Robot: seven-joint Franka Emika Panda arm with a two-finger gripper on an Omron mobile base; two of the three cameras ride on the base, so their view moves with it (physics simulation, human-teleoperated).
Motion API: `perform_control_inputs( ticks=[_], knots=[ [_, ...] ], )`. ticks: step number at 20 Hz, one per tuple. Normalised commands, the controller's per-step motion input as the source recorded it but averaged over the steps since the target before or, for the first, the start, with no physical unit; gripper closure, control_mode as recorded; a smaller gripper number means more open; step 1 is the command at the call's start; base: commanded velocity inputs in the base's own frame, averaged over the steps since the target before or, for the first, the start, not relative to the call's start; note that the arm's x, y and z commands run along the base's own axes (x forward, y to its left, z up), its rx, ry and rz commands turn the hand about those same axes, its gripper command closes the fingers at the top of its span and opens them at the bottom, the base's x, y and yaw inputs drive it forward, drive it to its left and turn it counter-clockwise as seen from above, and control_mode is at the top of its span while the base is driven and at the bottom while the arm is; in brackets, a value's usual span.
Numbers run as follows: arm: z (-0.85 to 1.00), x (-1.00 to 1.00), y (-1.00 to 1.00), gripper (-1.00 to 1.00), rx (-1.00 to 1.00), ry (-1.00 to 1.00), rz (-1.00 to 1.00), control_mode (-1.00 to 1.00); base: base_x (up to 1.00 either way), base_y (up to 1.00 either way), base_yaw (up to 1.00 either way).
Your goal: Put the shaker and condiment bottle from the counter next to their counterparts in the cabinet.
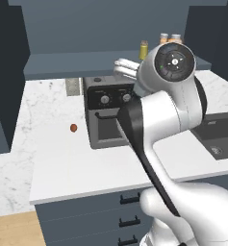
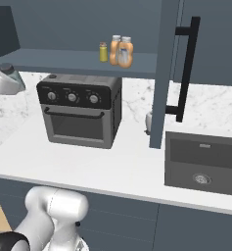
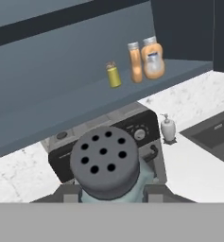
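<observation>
We are gripping the shaker (image 3: 104, 163) in our gripper (image 3: 111, 194), fingers clamped on its sides, raised above the toaster oven (image 2: 81, 110). The hand view is revealing its perforated grey cap; the right base view is showing two orange bottles (image 2: 121, 51) on the cabinet (image 2: 63, 59) shelf.

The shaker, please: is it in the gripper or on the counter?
In the gripper: the shaker sits between its fingers, perforated cap facing the camera, held up above the toaster oven.
</observation>
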Motion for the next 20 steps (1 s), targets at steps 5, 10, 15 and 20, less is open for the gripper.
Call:
perform_control_inputs(
  ticks=[5, 10, 15, 20],
  knots=[
    [0.09, 0.26, -0.01, 1.00, 0.00, 0.00, 0.06, -1.00, 0.00, 0.00, 0.00],
    [0.00, 0.26, 0.00, 1.00, -0.04, 0.00, 0.00, -1.00, 0.00, 0.00, 0.00],
    [0.09, 0.18, 0.00, 1.00, -0.11, -0.03, 0.00, -1.00, 0.00, 0.00, 0.00],
    [-0.05, 0.13, 0.08, 1.00, -0.10, -0.02, 0.08, -1.00, 0.00, 0.00, 0.00]
  ],
)
